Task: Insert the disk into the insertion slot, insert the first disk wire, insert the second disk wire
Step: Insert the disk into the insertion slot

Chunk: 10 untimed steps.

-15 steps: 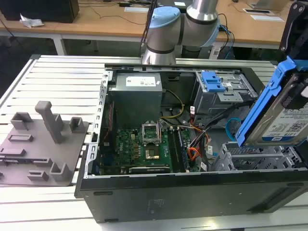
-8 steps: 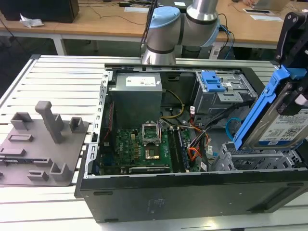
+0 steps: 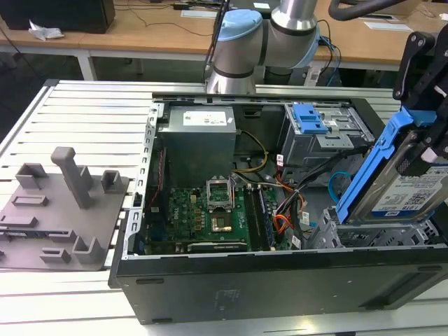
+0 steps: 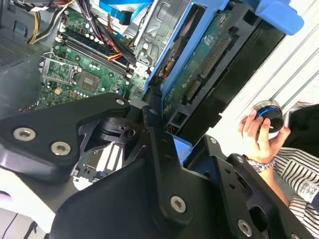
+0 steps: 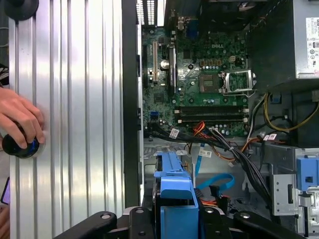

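My gripper (image 3: 423, 150) is shut on the disk (image 3: 409, 189), a silver drive with a white label in a bright blue carrier. I hold it tilted, one end up, at the exterior view's right end of the open computer case. Its lower end is just over the insertion slot (image 3: 367, 236), a grey perforated cage. In the second wrist view the disk's green circuit side (image 4: 199, 64) faces the camera. The first disk wire (image 3: 283, 224), red and orange, lies loose beside the motherboard. The second disk wire (image 3: 339, 183), light blue, loops next to the cage and also appears in the first wrist view (image 5: 217, 181).
A taller grey bay (image 3: 318, 143) with a blue latch (image 3: 308, 117) stands behind the cage. The power supply (image 3: 196, 140) and motherboard (image 3: 210, 217) fill the case's other half. A grey fixture plate (image 3: 63, 210) lies outside. A person's hand (image 5: 20, 119) holds a round knob (image 4: 266, 117) on the ribbed table.
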Tool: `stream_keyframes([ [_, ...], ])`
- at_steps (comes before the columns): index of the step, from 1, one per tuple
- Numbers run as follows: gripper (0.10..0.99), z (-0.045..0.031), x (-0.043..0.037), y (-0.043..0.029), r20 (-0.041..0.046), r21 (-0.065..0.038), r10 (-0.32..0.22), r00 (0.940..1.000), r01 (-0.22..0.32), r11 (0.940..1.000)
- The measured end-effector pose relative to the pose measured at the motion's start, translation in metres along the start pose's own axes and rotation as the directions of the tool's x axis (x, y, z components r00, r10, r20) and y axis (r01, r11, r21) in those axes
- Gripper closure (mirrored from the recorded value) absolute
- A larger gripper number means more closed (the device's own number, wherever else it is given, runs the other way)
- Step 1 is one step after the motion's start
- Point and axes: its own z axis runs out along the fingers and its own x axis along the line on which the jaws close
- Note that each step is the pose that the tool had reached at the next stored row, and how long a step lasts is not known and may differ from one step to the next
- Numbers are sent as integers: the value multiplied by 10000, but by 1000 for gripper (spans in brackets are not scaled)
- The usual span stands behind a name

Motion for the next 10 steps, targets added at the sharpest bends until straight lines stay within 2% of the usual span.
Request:
stream_keyframes([
  [10, 722, 100, 0, -4, -2, 0, 0, 10000, 0, 10000],
])
